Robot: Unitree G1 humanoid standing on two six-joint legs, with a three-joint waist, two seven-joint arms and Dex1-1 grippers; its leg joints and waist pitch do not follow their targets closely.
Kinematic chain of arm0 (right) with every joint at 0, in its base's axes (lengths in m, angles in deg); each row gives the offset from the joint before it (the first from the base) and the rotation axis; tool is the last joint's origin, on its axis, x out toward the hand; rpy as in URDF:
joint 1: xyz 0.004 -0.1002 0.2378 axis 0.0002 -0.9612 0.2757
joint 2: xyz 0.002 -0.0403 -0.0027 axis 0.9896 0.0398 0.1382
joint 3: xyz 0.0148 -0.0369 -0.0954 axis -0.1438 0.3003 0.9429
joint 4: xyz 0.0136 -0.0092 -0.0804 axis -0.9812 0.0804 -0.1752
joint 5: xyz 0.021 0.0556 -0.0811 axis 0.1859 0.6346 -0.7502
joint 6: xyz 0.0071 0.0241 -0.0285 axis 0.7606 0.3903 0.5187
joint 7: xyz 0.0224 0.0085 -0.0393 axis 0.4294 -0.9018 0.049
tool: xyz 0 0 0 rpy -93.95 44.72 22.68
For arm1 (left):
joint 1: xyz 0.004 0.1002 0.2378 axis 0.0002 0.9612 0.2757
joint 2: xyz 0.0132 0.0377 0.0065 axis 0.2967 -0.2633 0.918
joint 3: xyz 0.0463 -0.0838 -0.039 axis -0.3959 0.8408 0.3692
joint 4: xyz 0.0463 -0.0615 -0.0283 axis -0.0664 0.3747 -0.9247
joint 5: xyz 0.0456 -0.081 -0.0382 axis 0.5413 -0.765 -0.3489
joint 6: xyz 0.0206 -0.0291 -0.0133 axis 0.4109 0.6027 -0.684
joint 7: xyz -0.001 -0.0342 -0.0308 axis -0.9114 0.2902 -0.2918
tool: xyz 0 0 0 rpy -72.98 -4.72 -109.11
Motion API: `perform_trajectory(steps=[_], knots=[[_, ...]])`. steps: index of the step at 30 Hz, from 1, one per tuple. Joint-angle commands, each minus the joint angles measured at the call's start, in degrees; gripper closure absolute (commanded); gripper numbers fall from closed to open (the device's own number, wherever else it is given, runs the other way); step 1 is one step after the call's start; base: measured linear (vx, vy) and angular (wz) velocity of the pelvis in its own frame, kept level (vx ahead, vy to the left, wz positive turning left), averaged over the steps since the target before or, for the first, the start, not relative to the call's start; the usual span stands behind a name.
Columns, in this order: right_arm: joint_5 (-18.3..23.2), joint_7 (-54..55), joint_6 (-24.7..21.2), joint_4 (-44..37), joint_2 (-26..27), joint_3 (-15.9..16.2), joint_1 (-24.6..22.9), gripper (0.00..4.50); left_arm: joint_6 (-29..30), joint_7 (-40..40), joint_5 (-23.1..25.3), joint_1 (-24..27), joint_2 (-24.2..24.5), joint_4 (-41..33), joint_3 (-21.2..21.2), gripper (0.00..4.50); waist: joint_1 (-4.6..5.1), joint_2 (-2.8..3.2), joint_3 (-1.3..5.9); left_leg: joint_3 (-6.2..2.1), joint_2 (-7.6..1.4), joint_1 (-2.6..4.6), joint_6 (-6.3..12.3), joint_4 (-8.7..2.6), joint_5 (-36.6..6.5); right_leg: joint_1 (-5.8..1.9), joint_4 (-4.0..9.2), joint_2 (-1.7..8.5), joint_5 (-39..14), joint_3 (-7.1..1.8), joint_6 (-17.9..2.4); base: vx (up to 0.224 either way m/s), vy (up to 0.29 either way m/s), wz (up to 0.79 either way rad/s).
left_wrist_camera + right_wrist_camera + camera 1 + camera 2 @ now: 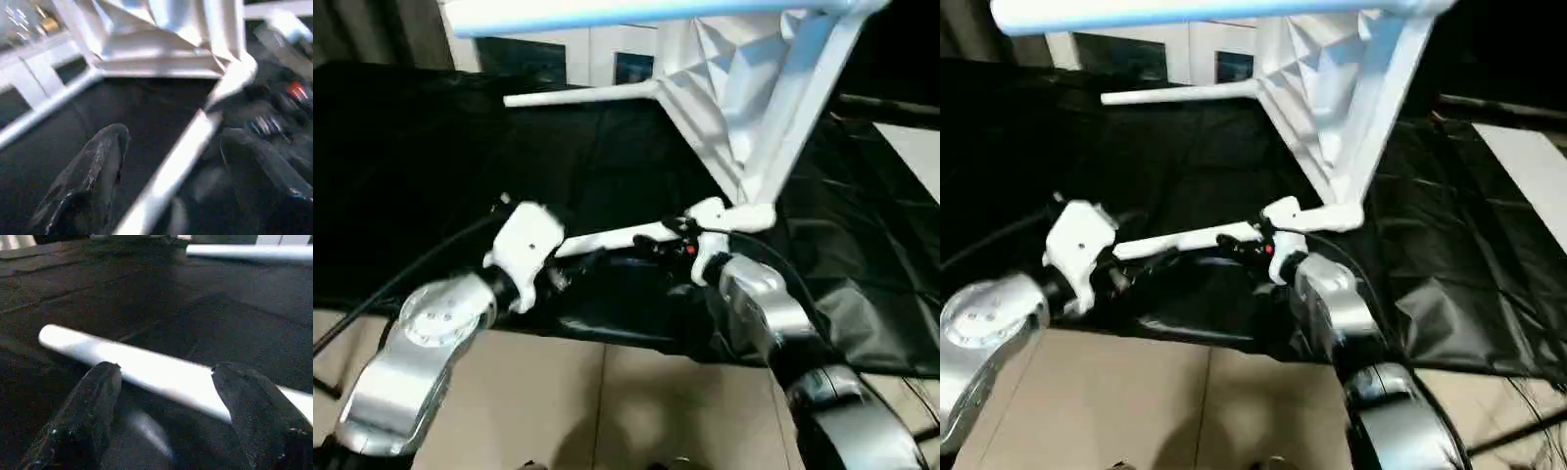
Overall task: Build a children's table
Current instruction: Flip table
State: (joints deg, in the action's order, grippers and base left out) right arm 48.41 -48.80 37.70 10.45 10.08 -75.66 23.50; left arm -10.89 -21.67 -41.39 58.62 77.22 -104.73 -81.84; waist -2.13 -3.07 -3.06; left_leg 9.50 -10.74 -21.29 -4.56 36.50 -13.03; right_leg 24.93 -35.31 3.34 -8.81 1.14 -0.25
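The white tabletop point(724, 69) stands tilted up at the back, ribbed underside toward me. One fitted leg point(578, 96) points left and the tabletop's edge slants down toward my right gripper. A white leg point(607, 238) fitted to the tabletop's near corner reaches between my two grippers. My left gripper point(553, 264) is open, and in the left wrist view that leg point(171, 166) runs through the gap between its fingers point(93, 166). My right gripper point(675, 245) is also open, and that leg point(156, 369) lies crosswise just past its fingertips point(98, 387).
Black cloth point(411, 166) covers the work surface and hangs over its front edge above a beige floor point(558, 401). A white cabinet point(587, 49) stands behind. A black cable point(401, 279) trails from my left arm. A pale board point(915, 147) lies at the right.
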Motion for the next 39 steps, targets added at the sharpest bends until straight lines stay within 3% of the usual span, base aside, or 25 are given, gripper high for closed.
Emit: perform_trajectory(steps=[1, 2, 8, 9, 10, 11, 13, 18, 19, 23, 29, 32, 39], knots=[[0.3, 0.0, 0.0, -3.8, -1.1, -1.2, -1.1, 1.03, -1.4, -0.6, 0.2, -1.2, -0.5, 0.5, 0.7, 0.82, -0.04, 1.22, 3.42, -0.01, -1.72, 0.66, -0.02, -5.48, -12.3, -2.87, 3.73, 2.87, -13.6, -1.64, -11.7, 0.000, 0.000, 0.00], [0.8, -0.3, -1.7, -9.5, -1.9, -1.5, -4.3, 1.02, -3.5, -0.6, 1.4, -3.2, -0.1, 1.0, 0.8, 0.72, 0.08, 1.25, 3.39, -0.08, -1.69, 0.38, -0.21, -5.62, -12.0, -3.09, 3.56, 2.78, -13.4, -1.62, -11.3, 0.000, 0.000, 0.00], [1.2, 0.5, -4.4, -18.9, -3.7, -1.8, -9.6, 1.02, -8.9, 1.2, 5.0, -6.8, 2.5, 1.4, -0.8, 0.28, 0.11, 1.12, 3.54, -0.14, -1.70, 0.32, -0.34, -5.53, -11.3, -3.10, 3.56, 2.93, -13.6, -1.66, -10.0, 0.000, 0.000, 0.00], [1.7, 0.9, -5.5, -22.5, -4.1, -2.3, -11.8, 1.02, -14.0, 2.4, 7.0, -9.7, 3.6, 1.5, -1.8, 0.20, 0.03, 1.26, 3.41, -0.26, -1.59, 0.18, -0.17, -5.65, -11.4, -3.24, 3.96, 2.83, -14.3, -1.65, -9.4, 0.000, 0.000, 0.00], [1.7, 0.9, -5.5, -22.5, -4.1, -2.3, -11.8, 1.02, -14.0, 2.4, 7.0, -9.7, 3.6, 1.5, -1.8, 0.09, -0.09, 1.34, 3.58, -0.15, -1.70, 0.51, -0.29, -5.49, -11.4, -3.03, 3.78, 2.91, -13.8, -1.71, -9.4, 0.000, 0.000, 0.00], [1.9, 1.1, -5.8, -23.3, -4.1, -2.5, -12.3, 1.02, -15.3, 2.8, 7.3, -10.6, 3.8, 1.5, -2.0, 0.09, 0.26, 1.24, 3.49, -0.22, -1.71, 0.27, -0.39, -5.65, -11.4, -3.09, 3.59, 2.87, -13.3, -1.65, -10.0, 0.000, 0.000, 0.00], [1.9, 1.6, -7.4, -26.4, -4.3, -2.6, -14.1, 1.02, -19.8, 2.1, 9.1, -13.6, 3.7, 1.8, -2.2, 0.09, 0.07, 1.41, 3.53, -0.16, -1.72, 0.42, -0.58, -5.53, -11.5, -3.05, 3.74, 2.86, -13.0, -1.69, -9.9, 0.000, 0.000, 0.00], [3.3, 2.2, -8.8, -29.8, -3.7, -3.0, -15.1, 1.02, -26.1, -3.4, 15.9, -18.1, 4.5, 4.3, -1.8, 0.09, 0.31, 1.45, 3.47, -0.28, -1.67, 0.25, -0.95, -5.50, -12.0, -3.27, 3.61, 2.91, -13.7, -1.69, -9.4, 0.000, 0.000, 0.00], [3.8, 2.3, -9.1, -31.4, -3.2, -3.1, -15.3, 1.02, -28.6, -7.0, 20.3, -20.1, 5.7, 6.6, -1.5, 0.09, 0.28, 1.56, 3.44, -0.32, -1.64, 0.24, -1.00, -5.53, -12.1, -3.27, 3.65, 2.93, -14.2, -1.67, -9.2, 0.000, 0.000, 0.00], [4.0, 2.5, -9.9, -33.9, -2.4, -2.6, -15.7, 1.02, -29.6, -10.6, 26.2, -22.8, 7.2, 10.6, -1.0, 0.09, 0.29, 1.54, 3.48, -0.44, -1.58, 0.29, -1.32, -5.49, -12.1, -3.06, 3.71, 2.83, -15.2, -1.68, -8.1, 0.000, 0.000, 0.00], [2.5, 2.6, -10.4, -36.0, -2.0, -0.7, -16.0, 1.02, -33.6, -14.4, 34.6, -28.9, 10.3, 20.8, -3.1, 0.09, -0.01, 1.82, 3.60, -0.54, -1.46, 0.37, -1.89, -5.52, -11.6, -3.01, 3.46, 2.88, -13.0, -1.62, -8.7, 0.000, 0.000, 0.00], [1.8, 2.6, -10.6, -36.8, -2.3, 0.0, -16.1, 1.02, -35.2, -14.9, 36.3, -30.7, 11.4, 25.1, -4.0, 0.09, -0.09, 2.17, 3.63, -0.56, -1.49, 0.44, -2.30, -5.50, -10.9, -2.99, 3.26, 2.94, -10.8, -1.64, -9.2, 0.000, 0.000, 0.00], [1.1, 3.4, -12.2, -39.1, -2.1, 0.5, -16.6, 1.02, -39.5, -15.3, 39.1, -36.8, 11.1, 35.8, -6.2, 0.09, -0.40, 2.37, 3.78, -0.49, -1.40, 0.53, -2.44, -5.38, -9.4, -3.26, 2.90, 2.97, -7.1, -1.64, -10.6, 0.000, 0.000, 0.00]])
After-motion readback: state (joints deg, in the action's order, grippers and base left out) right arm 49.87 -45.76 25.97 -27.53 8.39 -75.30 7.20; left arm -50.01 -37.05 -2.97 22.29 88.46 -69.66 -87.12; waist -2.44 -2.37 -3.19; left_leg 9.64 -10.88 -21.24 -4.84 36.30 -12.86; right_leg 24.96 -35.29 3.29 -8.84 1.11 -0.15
